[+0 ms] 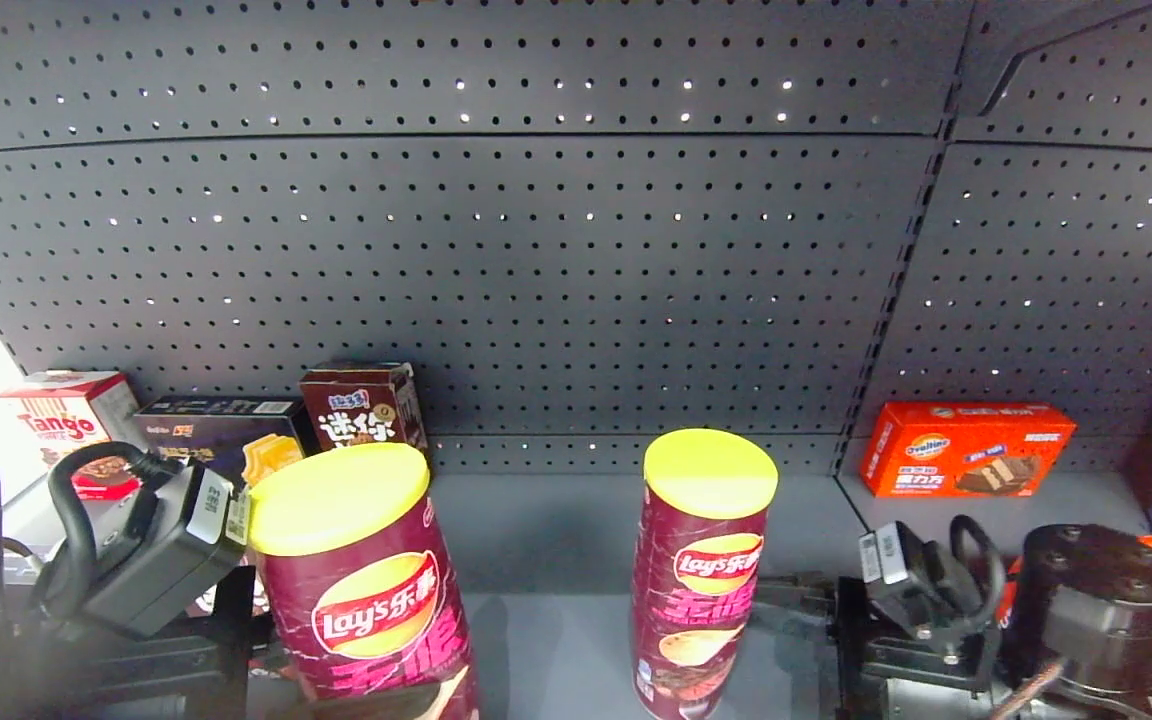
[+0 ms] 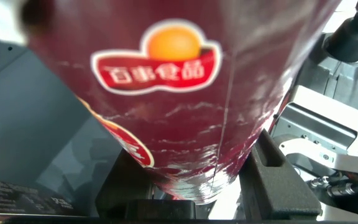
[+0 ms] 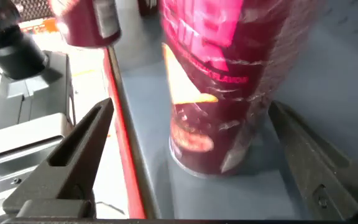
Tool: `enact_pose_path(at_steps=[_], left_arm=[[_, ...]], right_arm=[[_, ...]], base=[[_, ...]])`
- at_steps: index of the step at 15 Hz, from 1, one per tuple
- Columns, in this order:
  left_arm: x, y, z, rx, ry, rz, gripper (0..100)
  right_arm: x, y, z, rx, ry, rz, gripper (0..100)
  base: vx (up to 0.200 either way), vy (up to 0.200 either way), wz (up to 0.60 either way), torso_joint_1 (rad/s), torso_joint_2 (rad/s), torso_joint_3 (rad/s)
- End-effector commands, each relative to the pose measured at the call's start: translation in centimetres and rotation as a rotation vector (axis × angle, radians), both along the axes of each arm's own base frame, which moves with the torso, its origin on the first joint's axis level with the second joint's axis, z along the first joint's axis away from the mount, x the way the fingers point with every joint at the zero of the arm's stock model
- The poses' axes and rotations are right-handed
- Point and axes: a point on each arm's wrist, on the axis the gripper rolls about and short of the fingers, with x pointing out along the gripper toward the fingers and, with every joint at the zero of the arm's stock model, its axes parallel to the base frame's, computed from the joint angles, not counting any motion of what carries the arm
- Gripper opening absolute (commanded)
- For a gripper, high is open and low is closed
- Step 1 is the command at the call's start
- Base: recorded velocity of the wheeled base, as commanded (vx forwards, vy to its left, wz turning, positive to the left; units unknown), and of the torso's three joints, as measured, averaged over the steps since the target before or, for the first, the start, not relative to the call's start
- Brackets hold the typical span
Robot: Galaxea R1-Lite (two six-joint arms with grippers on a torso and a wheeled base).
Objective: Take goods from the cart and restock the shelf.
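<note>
- Left chip can [image 1: 361,590], maroon with a yellow lid: slightly tilted, in front of a brown box [image 1: 364,405] at the shelf's [image 1: 556,540] left end. It is clamped between the left gripper's [image 2: 191,186] fingers.
- Right chip can [image 1: 701,570], same kind: upright on the shelf, near the middle.
- Right gripper [image 3: 194,149]: fingers [image 3: 73,155] spread wide on either side of that can, not touching it.
- Orange box [image 1: 966,448]: next bay, against the pegboard.

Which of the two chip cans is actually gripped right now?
The left can, clamped in the left gripper; the right can stands upright on the shelf inside the open right gripper.
</note>
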Motion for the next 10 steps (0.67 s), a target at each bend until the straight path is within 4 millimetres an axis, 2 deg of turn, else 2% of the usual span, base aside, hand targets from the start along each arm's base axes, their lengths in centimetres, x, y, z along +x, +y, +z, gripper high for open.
enact_pose_path(at_steps=[1,3,5,7,8,9,10], left_arm=[[0.0,0.0,0.1,-0.002,-0.003,0.0,0],[-0.1,0.0,0.0,0.0,0.0,-0.002,0],[0.0,0.0,0.1,-0.001,-0.004,-0.004,0],[-0.1,-0.1,0.1,-0.001,-0.004,-0.005,0],[-0.1,0.0,0.1,-0.002,-0.006,-0.004,0],[-0.1,0.0,0.0,-0.001,-0.004,-0.004,0],[-0.2,0.0,0.0,-0.001,-0.004,-0.004,0]], right_arm=[[-1.8,-3.6,4.2,0.104,-0.161,-0.117,100],[-3.6,-5.7,6.3,0.145,-0.232,-0.172,100],[-5.3,-7.6,7.4,0.148,-0.252,-0.251,100],[-6.5,-8.7,7.6,0.143,-0.248,-0.385,100],[-6.8,-10.2,7.6,0.157,-0.247,-0.537,100],[-6.9,-10.3,7.7,0.159,-0.249,-0.544,100],[-8.2,-11.8,7.2,0.178,-0.268,-0.652,100]], base=[[0.0,0.0,0.0,0.0,0.0,0.0],[0.0,0.0,0.0,0.0,0.0,0.0],[0.0,0.0,0.0,0.0,0.0,0.0],[0.0,0.0,0.0,0.0,0.0,0.0],[0.0,0.0,0.0,0.0,0.0,0.0],[0.0,0.0,0.0,0.0,0.0,0.0],[0.0,0.0,0.0,0.0,0.0,0.0]])
